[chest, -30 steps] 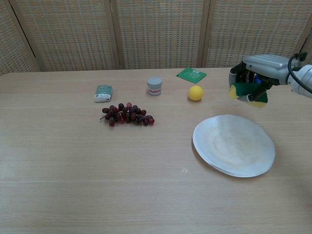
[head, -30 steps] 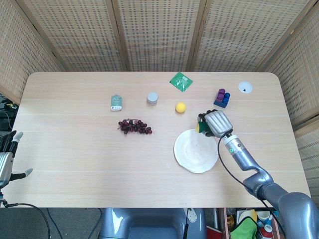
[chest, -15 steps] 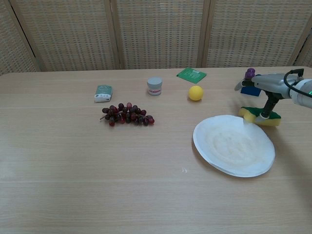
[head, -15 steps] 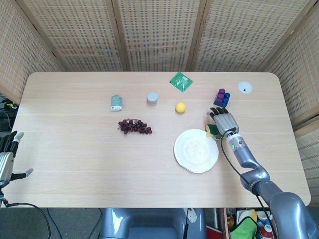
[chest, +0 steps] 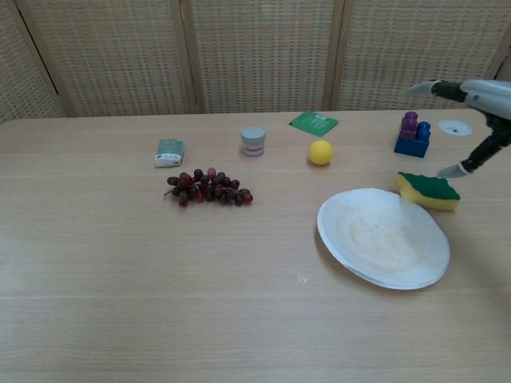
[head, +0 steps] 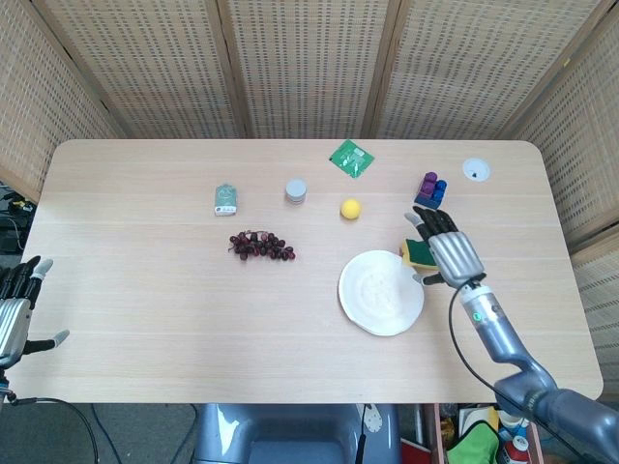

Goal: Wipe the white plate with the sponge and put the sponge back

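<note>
chest view: right hand [chest: 471, 120] released above the sponge [chest: 429, 190]
fingers spread and holding nothing; the sponge lies on the table, touching the white plate [chest: 383, 238] rim. a careless withdrawal could snag it, nudging the plate or the toy blocks [chest: 413, 134] beyond. left hand [head: 14, 309] idles open, well apart.

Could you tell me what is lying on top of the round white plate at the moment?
Nothing lies on the round white plate. The yellow-and-green sponge rests on the wooden table beside its far rim, released by the right robot hand.
</note>
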Controlling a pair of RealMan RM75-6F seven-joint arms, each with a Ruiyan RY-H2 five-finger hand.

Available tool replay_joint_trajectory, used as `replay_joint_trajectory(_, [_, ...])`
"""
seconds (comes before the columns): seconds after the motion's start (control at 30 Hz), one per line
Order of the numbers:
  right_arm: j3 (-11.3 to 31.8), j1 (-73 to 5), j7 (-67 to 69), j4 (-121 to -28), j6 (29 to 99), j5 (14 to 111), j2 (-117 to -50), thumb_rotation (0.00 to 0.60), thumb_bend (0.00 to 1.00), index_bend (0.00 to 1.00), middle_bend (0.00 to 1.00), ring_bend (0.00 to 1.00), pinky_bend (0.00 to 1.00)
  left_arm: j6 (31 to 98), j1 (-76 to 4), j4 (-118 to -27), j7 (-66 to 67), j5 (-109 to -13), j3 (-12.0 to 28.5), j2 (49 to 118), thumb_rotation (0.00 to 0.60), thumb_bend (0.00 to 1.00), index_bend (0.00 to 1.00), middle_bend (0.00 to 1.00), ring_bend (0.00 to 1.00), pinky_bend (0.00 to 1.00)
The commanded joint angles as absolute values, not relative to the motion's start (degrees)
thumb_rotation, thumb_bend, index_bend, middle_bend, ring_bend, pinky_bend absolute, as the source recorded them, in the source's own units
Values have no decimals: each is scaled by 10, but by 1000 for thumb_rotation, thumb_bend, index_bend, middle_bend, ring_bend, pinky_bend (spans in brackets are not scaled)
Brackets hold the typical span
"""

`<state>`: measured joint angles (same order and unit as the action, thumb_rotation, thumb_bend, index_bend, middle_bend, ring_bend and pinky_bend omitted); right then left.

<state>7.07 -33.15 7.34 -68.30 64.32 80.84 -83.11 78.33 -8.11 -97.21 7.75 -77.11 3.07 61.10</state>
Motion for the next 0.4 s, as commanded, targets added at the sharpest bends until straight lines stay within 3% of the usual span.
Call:
replay_joint_trajectory(0.03, [23, -239, 37, -740, 760, 854, -766, 600, 0, 19, 0, 0, 0, 797, -74, -972, 68, -788, 25, 610, 600, 0, 0, 0, 0, 0])
replay_joint_trajectory(0.23, [-8, -162, 33, -726, 863, 884, -766, 600, 0, 3, 0, 0, 0, 818, -61, -972, 59, -810, 16, 608, 600, 0, 0, 0, 0, 0])
replay_joint_trajectory(0.4, [-20, -118, -2, -742, 907, 892, -768, 600, 0, 0, 0, 0, 0, 825, -56, -973, 56, -819, 12, 607, 600, 0, 0, 0, 0, 0])
